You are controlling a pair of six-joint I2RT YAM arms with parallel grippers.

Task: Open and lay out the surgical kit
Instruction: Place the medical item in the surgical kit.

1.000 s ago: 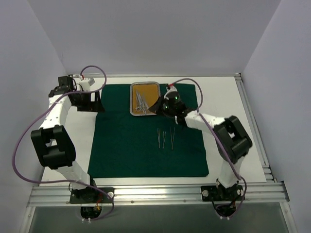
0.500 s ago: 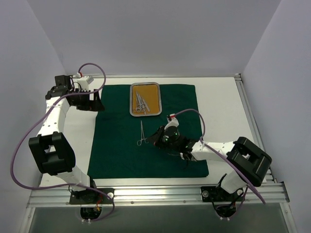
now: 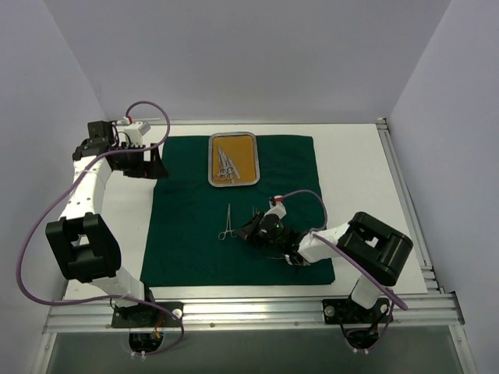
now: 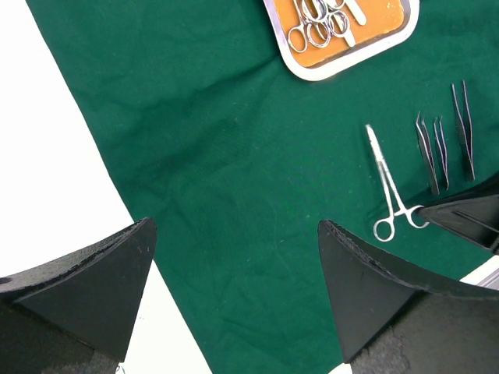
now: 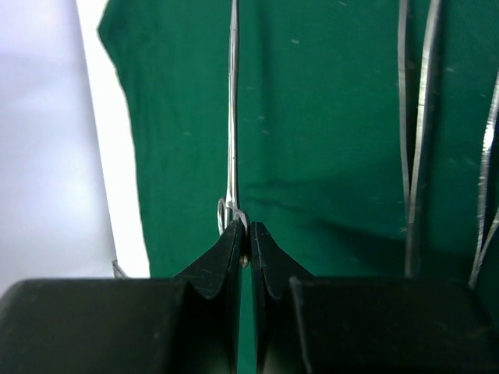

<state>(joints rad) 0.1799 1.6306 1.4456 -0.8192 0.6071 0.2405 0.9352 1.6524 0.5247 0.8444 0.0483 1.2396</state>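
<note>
Right claw closed, tips at clamp ring handle — tweezers just beside; left claw open over cloth, tray well apart.

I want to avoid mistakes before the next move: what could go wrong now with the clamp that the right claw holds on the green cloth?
1. The right claw pinches the clamp by its ring handle at its very tips; it may slip or swing.
2. The tweezers lie close beside it; a sideways move could knock them.
3. The claw sits low; dragging could wrinkle the cloth.
</note>
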